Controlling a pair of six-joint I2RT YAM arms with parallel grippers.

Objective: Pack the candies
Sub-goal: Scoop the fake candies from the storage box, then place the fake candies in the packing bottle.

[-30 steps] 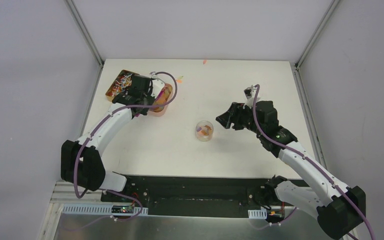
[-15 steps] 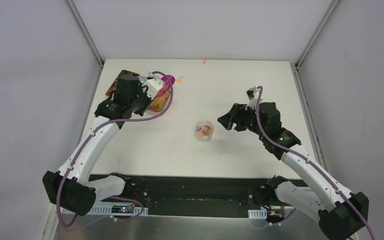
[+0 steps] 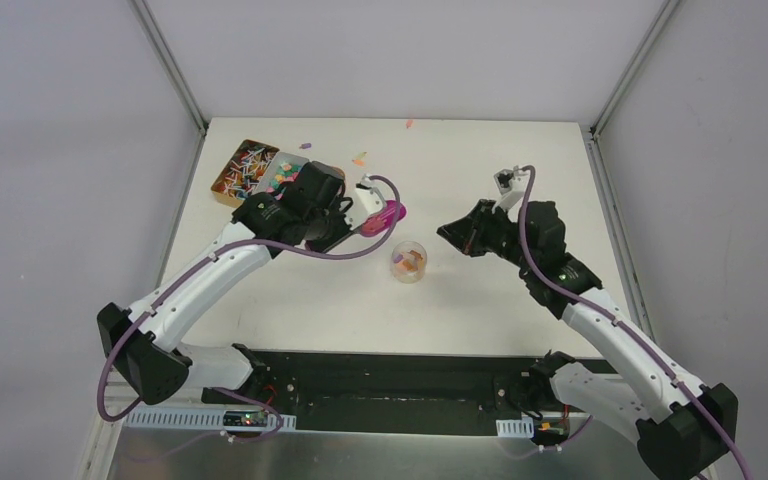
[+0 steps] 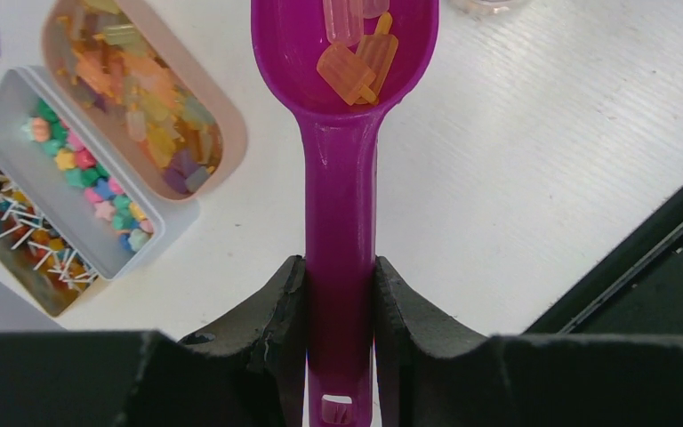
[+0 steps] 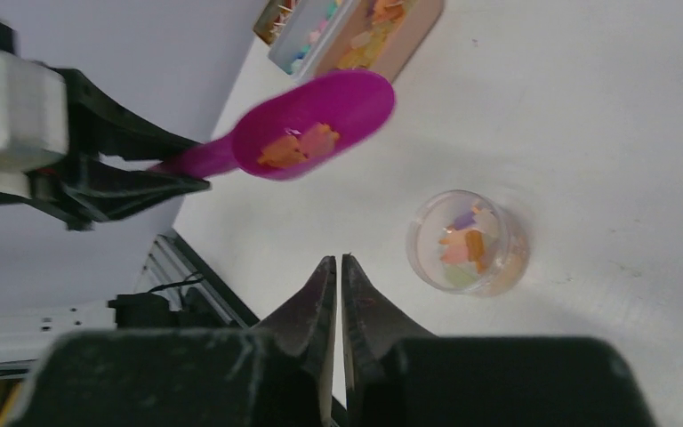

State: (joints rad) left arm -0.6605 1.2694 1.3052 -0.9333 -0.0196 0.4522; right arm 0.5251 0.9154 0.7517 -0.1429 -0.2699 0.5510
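My left gripper [image 4: 340, 276] [image 3: 360, 222] is shut on the handle of a magenta scoop [image 4: 342, 133] [image 3: 385, 216] [image 5: 307, 124]. Orange and pink candies [image 4: 356, 53] [image 5: 298, 147] lie in its bowl. The scoop hangs above the table just left of a small clear jar [image 3: 409, 261] [image 5: 468, 243] that holds a few candies. More candies [image 4: 138, 116] fill the trays at the back left. My right gripper [image 5: 338, 267] [image 3: 448, 229] is shut with nothing in it, hovering right of the jar.
Three trays stand side by side at the back left: a brown one with sticks [image 3: 238, 168], a white one with small sweets [image 3: 282, 172] [image 4: 0, 124], and a pink one [image 4: 222, 133]. A few loose candies [image 3: 359, 158] lie near the table's far edge.
The left arm swung the scoop from the trays toward the jar, uncovering the trays. The right gripper closed from open and shifted slightly.
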